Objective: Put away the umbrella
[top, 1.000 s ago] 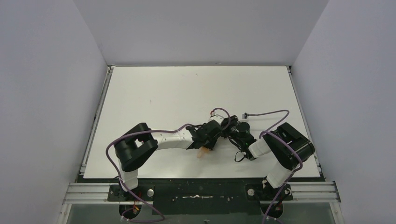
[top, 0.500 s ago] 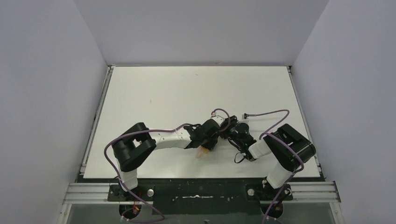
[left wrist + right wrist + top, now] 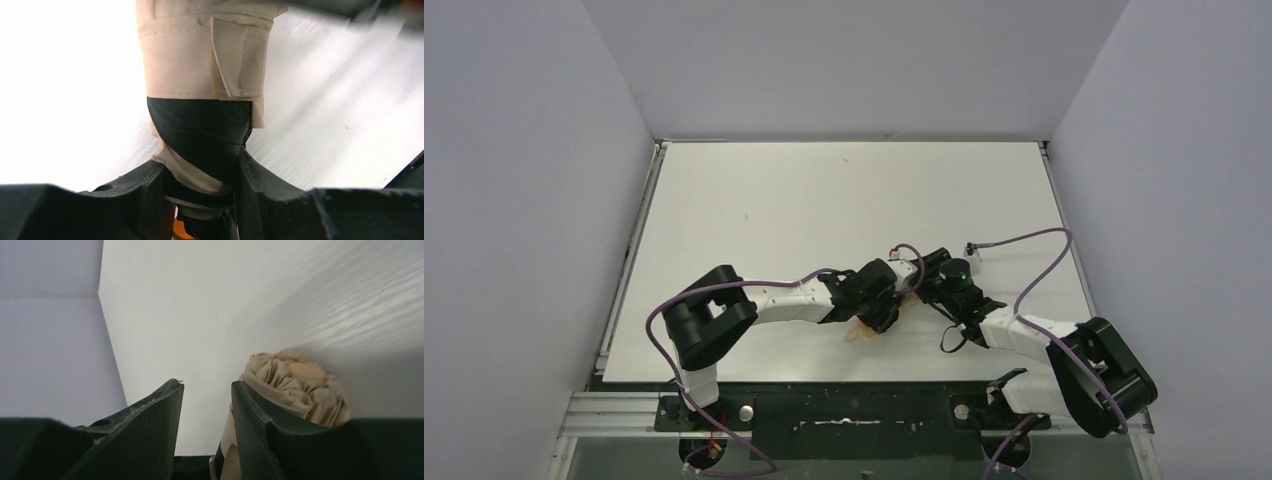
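My left pincer (image 3: 200, 167) is clamped on the umbrella (image 3: 200, 60) at its black strap (image 3: 200, 125). Its long axis runs straight ahead of my fingers over the white worktop (image 3: 340, 100). My right pincer (image 3: 206, 387) stands apart and empty, with the umbrella's bunched tan end just outside one finger. The overhead camera shows a tan tip beside my left pincer.

From above, most of the umbrella (image 3: 861, 331) is hidden under the left gripper (image 3: 879, 305), so only a tan nub can be seen. In the left wrist view its upper part gets cut off by the frame edge, and its lower end is swallowed by the gripper.
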Available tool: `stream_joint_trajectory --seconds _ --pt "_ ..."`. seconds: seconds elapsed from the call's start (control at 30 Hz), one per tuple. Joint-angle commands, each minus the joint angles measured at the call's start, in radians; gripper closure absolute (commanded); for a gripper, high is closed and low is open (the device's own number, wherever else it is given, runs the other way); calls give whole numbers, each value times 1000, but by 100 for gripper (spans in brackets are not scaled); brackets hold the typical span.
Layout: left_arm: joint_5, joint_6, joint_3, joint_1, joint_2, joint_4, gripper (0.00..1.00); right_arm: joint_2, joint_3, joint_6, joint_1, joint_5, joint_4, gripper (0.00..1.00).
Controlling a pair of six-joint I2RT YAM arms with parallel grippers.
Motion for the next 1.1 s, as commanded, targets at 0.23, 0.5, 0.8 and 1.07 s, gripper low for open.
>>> stream_joint_trajectory --seconds 0.23,0.5,0.8,1.07 --pt "104 185 -20 -1 -16 -181 100 -259 15 -251 -261 -59 -306 54" --pt "170 337 33 37 -44 -232 81 -343 145 -439 -288 0 -652 51" --pt "283 394 73 164 -131 -257 40 -330 186 -619 -292 -25 -767 50" --pt "332 221 -32 231 -341 -168 37 -167 336 -798 -295 -72 -885 50"
